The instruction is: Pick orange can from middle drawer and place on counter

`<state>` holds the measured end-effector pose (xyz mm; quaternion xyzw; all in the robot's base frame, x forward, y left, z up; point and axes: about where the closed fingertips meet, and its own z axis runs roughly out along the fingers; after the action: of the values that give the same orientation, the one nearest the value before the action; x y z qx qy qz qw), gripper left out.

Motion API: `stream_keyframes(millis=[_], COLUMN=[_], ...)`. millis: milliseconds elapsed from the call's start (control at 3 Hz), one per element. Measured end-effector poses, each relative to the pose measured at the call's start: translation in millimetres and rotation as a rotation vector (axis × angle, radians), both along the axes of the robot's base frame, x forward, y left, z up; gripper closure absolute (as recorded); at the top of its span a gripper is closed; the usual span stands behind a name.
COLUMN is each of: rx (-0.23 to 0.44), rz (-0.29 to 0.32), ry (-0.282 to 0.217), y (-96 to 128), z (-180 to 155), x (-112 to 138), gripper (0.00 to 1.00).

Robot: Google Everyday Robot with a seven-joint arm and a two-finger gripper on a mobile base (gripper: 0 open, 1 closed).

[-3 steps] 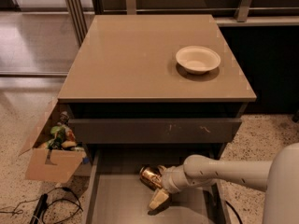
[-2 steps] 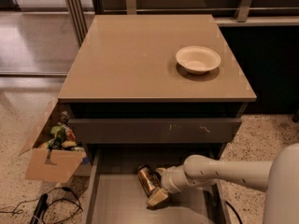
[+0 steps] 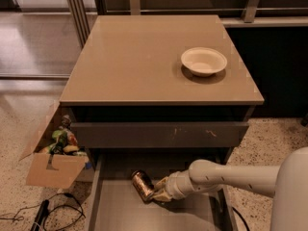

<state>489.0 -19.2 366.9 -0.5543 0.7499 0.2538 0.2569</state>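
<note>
Down in the open middle drawer [image 3: 120, 211], the gripper [image 3: 159, 192] sat against the orange can [image 3: 143, 183].

The can lay tilted toward the back of the drawer floor, its lower right end touching the gripper at the tip of the white arm [image 3: 231, 174]. Whether the claw was clamped on the can or loose could not be told. A small metal drink can like this is probably light, smooth and slippery, with thin walls that dent, so a modest squeeze across the middle of its round body looked like the safest hold. No other item showed in the drawer. On the tan counter [image 3: 144, 57] above stood a pale bowl [image 3: 211, 67], apparently empty. A cardboard box [image 3: 50, 174] on the floor left of the cabinet held a jumble of colourful packets.
</note>
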Motion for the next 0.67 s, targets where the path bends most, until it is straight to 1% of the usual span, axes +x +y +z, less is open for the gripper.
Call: stream_keyframes(millis=[333, 667], rx=[0.0, 0.0], rz=[0.0, 0.0], ry=[0.0, 0.0], y=[0.0, 0.1], z=[0.0, 0.0], x=[0.0, 0.0], gripper=[0.87, 0.78])
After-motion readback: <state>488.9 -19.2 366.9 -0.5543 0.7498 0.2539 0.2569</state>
